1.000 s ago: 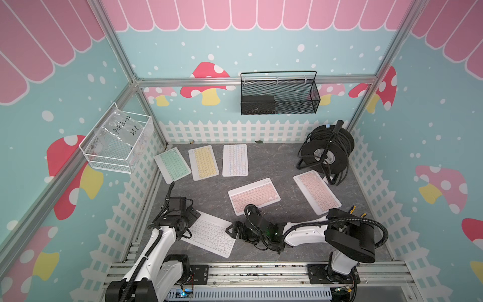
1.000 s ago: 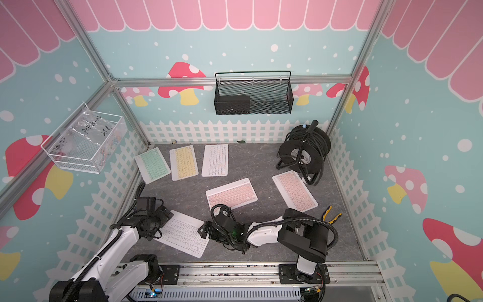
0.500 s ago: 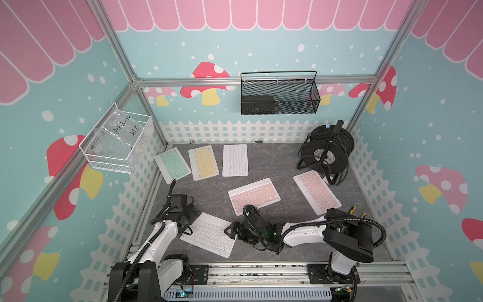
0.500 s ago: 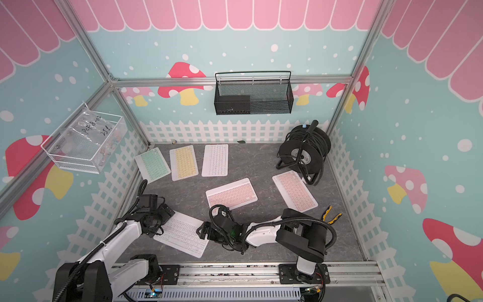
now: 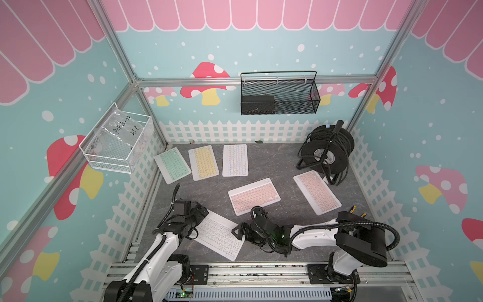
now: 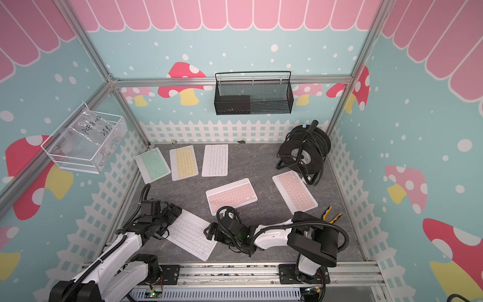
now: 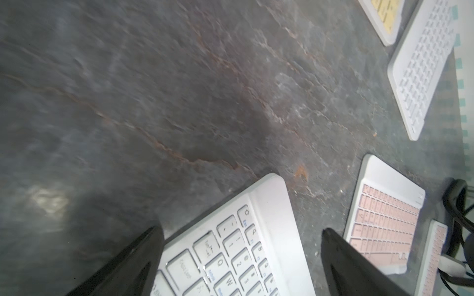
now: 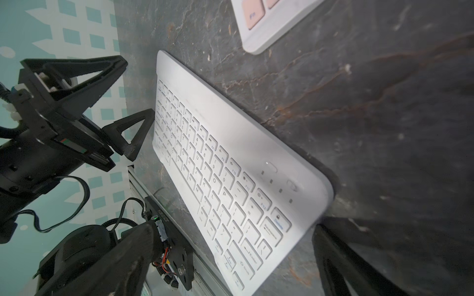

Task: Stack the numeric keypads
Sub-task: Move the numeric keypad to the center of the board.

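Along the back left of the grey surface lie the mint keypad, the yellow keypad and the pale pastel keypad, side by side, none overlapping. Nearer the front, the left gripper is spread wide, its fingers on either side of one corner of the white keypad, which lies flat and askew. At that keypad's opposite short end the right gripper is likewise spread, straddling the edge. Whether either touches it I cannot tell. Further right lie the middle pink keypad and the right pink keypad, apart, the latter just beside the black cable reel.
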You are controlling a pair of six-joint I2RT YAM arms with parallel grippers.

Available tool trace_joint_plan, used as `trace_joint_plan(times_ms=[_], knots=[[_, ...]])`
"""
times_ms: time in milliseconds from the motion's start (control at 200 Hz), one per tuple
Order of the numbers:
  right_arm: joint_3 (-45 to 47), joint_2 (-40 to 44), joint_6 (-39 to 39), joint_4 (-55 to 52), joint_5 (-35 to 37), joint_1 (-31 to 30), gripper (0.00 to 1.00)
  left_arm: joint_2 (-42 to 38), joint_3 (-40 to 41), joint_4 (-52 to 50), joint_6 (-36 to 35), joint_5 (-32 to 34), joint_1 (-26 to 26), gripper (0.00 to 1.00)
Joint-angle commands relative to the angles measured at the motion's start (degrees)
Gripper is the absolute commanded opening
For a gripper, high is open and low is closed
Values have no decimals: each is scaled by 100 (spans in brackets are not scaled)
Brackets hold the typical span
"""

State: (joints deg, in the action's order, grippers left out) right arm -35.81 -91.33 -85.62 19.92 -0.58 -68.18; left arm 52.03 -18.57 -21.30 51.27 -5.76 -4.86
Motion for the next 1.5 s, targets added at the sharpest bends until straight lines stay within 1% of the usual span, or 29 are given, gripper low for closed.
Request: trace_joint_plan(times_ms=[0,155,325,450,570,730,846,956,1051,1176,1196,1281,1386,1496], knots=[[256,35,-213,-621,182,41,99,53,336,-624,569,-315,-321,99],[363,177,-291,-711,227,42,99,-17,284,-651,630,-215,-366,100],[405,1023,-292,-1892,659,20,99,26,201,-638,600,-126,-375,99],[477,1256,-399,-2114,691,-27,99,62,182,-608,586,-100,-406,99],[420,1047,-425,-1988,589,-50,99,1,221,-588,651,-96,-555,99],[137,544,-413,-1746,243,-222,99,-62,270,-562,778,-7,-806,99],[-58,215,-456,-1609,177,-375,99,-44,258,-529,841,57,-955,99],[-275,-105,-429,-1579,102,-400,99,-14,253,-504,906,104,-1126,99],[-257,-97,-459,-1615,268,-389,99,-9,274,-390,999,78,-1364,99],[-58,364,-515,-1930,977,-365,100,50,257,-214,1254,115,-1831,99],[-27,447,-517,-1957,1074,-350,100,57,247,-187,1314,156,-2051,99],[122,731,-484,-2033,1303,-252,100,97,222,-32,1638,283,-2559,99],[165,929,-461,-2112,1584,-170,100,33,329,341,2172,365,-3114,99],[159,1064,-428,-2297,1766,-37,100,-183,336,442,2636,653,-3672,99]])
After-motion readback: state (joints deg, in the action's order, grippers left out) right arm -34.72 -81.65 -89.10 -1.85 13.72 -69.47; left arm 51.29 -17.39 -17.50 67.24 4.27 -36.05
